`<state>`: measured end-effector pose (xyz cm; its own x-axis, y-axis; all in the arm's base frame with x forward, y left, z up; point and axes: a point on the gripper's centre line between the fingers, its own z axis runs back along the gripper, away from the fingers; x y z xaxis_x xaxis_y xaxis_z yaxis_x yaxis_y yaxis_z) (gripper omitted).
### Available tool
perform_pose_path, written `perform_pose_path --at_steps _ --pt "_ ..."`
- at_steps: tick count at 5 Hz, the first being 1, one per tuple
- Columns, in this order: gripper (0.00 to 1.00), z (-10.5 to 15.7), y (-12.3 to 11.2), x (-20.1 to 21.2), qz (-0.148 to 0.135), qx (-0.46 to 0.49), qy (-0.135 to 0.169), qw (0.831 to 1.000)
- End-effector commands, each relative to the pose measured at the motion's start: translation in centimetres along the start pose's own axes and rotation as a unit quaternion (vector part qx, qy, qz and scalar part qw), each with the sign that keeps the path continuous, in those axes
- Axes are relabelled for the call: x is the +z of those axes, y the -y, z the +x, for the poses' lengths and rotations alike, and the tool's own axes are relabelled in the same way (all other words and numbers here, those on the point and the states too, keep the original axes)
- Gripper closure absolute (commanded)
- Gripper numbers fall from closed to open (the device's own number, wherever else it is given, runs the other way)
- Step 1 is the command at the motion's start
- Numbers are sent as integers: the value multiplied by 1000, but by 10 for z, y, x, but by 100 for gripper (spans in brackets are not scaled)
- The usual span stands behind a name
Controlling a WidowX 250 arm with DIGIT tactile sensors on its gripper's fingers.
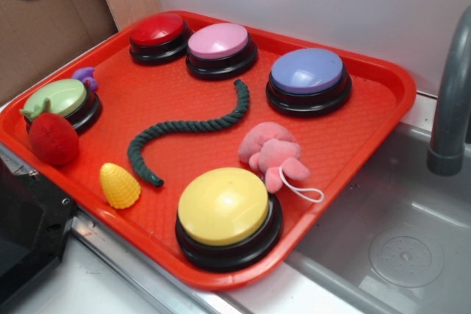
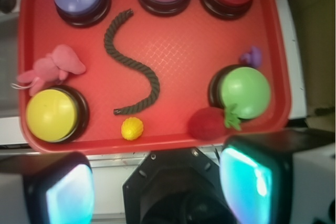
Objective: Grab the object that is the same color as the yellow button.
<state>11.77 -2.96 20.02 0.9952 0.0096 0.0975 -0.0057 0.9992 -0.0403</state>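
A small yellow toy corn (image 1: 120,185) lies on the red tray (image 1: 338,148) near its front edge, left of the big yellow button (image 1: 224,207). In the wrist view the corn (image 2: 132,128) sits just inside the tray's near rim, right of the yellow button (image 2: 51,114). My gripper (image 2: 157,187) is open and empty, high above and behind the tray's near edge; its two pads (image 2: 247,182) stand wide apart. A bit of the gripper shows at the top left corner of the exterior view.
On the tray: red (image 1: 157,33), pink (image 1: 219,44), purple (image 1: 307,75) and light green (image 1: 59,99) buttons, a dark green rope (image 1: 188,129), a pink plush (image 1: 274,154), a red strawberry (image 1: 53,137). A sink (image 1: 397,248) and grey faucet (image 1: 449,108) are at right.
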Motion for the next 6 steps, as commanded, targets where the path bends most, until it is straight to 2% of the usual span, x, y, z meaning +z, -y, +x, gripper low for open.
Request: perform_pose_path --at_steps 1,4,5,6 --pt "0 1 5 -40 -11 -6 -8 1000" --pt "0 -13 13 -101 -16 -20 -42 999" --pt "0 -14 20 -123 12 -26 -53 998" --pt "0 -16 21 -145 21 -26 -67 997"
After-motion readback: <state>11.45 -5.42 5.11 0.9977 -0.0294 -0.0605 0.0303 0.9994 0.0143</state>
